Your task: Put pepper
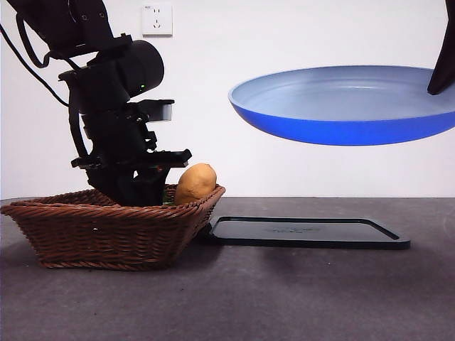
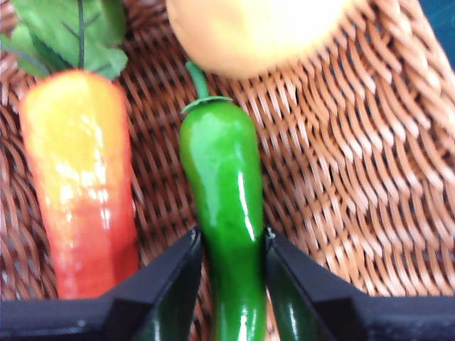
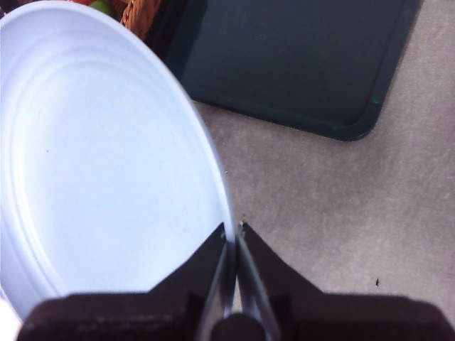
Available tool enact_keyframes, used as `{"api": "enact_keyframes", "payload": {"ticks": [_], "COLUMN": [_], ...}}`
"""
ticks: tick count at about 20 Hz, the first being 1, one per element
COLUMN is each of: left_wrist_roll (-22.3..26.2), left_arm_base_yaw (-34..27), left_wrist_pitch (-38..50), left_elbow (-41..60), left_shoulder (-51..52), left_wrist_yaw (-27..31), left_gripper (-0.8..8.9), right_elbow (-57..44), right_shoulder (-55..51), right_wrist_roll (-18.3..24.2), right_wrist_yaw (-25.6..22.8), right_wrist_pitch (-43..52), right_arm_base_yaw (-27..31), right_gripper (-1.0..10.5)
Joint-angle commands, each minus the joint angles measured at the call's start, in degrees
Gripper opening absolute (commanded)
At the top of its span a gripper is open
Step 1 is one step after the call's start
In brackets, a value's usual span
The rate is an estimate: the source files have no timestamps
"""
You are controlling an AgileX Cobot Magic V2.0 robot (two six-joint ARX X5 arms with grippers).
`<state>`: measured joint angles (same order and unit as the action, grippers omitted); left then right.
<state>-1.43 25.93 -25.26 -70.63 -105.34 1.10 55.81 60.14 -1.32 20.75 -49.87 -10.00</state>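
The left gripper (image 2: 231, 249) reached into the basket (image 1: 106, 231) at the bench's left side, jaws narrowed against the pepper (image 2: 224, 206), which lay between carrot (image 2: 78, 185) and potato (image 1: 195, 183). The right gripper (image 3: 233, 238) pinched the plate's (image 1: 341, 106) rim, holding it above the tray (image 1: 306, 233).

My front camera sits low, level with the worktop (image 1: 298, 298), facing the wall, close to the wicker basket (image 1: 106, 231) at 9 o'clock. My left wrist camera looks straight down into that basket (image 2: 341, 163) from very near. My right wrist camera looks down over the blue plate (image 3: 106, 163) and dark tray (image 3: 298, 57); the front view shares both.
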Motion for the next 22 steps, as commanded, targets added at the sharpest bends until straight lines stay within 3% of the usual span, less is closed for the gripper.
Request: {"api": "enact_keyframes", "payload": {"ticks": [1, 4, 8, 14, 17, 22], "left_wrist_roll": [-0.3, -0.3, -0.3, -2.1, -2.0, -0.6], "left_arm_base_yaw": [0.4, 0.4, 0.4, 2.8, 7.6, 16.8], "left_wrist_pitch": [-2.6, -5.2, -7.5, -2.2, 1.6, 7.5], "left_elbow": [-1.1, -1.1, -1.1, -1.1, -1.1, -1.1], "left_shoulder": [0.7, 4.6, 13.7, 23.6, 22.3, 14.8], "left_wrist_yaw": [-0.1, -0.9, -7.2, -31.2, -31.7, -24.8], "left_gripper": [1.36, 1.36, 1.36, 1.36, 1.36, 1.36], "right_elbow": [0.9, 0.9, 0.9, 0.9, 0.9, 0.9], "right_shoulder": [0.3, 0.9, 4.2, 13.1, 16.9, 17.6], "right_wrist_roll": [-0.8, -0.8, -0.8, -1.9, -2.8, -3.8], "right_wrist_yaw": [0.1, 0.1, 0.2, 0.5, 5.0, 6.5], "right_wrist_pitch": [0.8, 0.8, 2.0, 4.6, 5.7, 6.7], "right_arm_base_yaw": [-0.1, -0.1, -0.1, -0.2, -0.2, -0.2], "right_gripper": [0.1, 0.1, 0.1, 0.1, 0.1, 0.1]}}
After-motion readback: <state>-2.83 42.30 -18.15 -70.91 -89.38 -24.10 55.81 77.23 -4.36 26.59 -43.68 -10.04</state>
